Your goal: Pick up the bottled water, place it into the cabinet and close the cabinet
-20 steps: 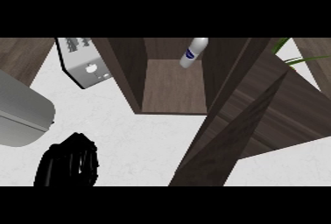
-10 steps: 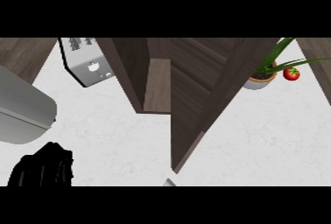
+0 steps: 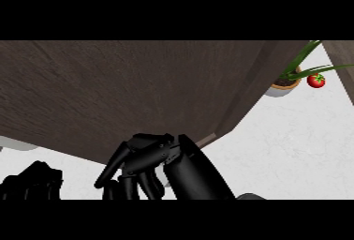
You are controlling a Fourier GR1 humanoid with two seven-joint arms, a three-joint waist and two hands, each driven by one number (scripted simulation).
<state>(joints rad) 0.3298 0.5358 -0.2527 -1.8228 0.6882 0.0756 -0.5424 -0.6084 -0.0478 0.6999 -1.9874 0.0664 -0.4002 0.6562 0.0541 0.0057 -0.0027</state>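
The dark wood cabinet door (image 3: 138, 93) fills most of the head view and stands across the cabinet's front, so the inside is hidden. The bottled water is out of sight behind it. My right hand (image 3: 155, 161) is at the bottom middle, its relaxed fingers lying against the door's lower edge and holding nothing. My left hand (image 3: 31, 183) rests low at the bottom left, apart from the cabinet and also holding nothing.
A potted green plant (image 3: 287, 82) and a red tomato (image 3: 316, 80) sit on the white counter (image 3: 290, 140) at the upper right. A grey rounded object (image 3: 14, 143) shows just under the door's left edge.
The door has swung from wide open across the cabinet's front, hiding the bottle and the inside. My right hand has come into view against the door. The left hand has moved left, towards the bottom left corner.
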